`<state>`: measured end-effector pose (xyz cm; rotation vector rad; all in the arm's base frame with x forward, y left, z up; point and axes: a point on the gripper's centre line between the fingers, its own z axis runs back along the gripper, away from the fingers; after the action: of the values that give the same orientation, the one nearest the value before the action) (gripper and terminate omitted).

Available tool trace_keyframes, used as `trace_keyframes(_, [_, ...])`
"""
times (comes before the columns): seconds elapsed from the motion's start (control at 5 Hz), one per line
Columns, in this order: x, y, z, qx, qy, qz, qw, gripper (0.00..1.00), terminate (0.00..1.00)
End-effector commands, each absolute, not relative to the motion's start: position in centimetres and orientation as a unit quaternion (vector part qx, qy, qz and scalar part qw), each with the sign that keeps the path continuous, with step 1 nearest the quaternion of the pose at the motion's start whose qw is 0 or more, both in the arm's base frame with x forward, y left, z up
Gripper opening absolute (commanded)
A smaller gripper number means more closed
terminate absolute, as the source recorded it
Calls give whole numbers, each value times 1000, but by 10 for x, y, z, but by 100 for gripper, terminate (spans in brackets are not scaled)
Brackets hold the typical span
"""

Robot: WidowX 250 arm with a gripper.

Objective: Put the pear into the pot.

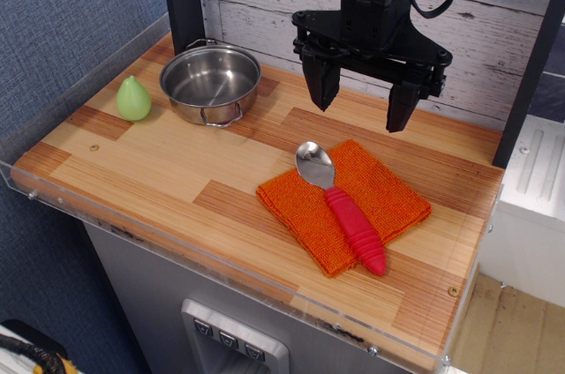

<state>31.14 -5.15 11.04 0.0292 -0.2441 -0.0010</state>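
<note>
The pale-green pear [133, 99] stands upright on the wooden tabletop at the far left, just left of the pot. The shiny steel pot [210, 84] is empty and sits at the back left, its loop handles at front and back. My black gripper [362, 96] hangs open and empty above the table's back middle, well to the right of the pot and far from the pear, above the far edge of the orange cloth.
A folded orange cloth [388, 202] lies at the centre right with a metal spoon with a red handle [355, 228] on it. A clear plastic rim [53, 189] borders the table's left and front edges. A white plank wall [265, 3] stands behind.
</note>
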Motion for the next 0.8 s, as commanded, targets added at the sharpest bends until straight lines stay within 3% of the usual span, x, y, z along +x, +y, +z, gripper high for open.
trace_keyframes(0.0, [311,-51,110,15,-122,-1,992,100,0])
trace_keyframes(0.6, [297,12,110,69,-55,-255,963,100,0])
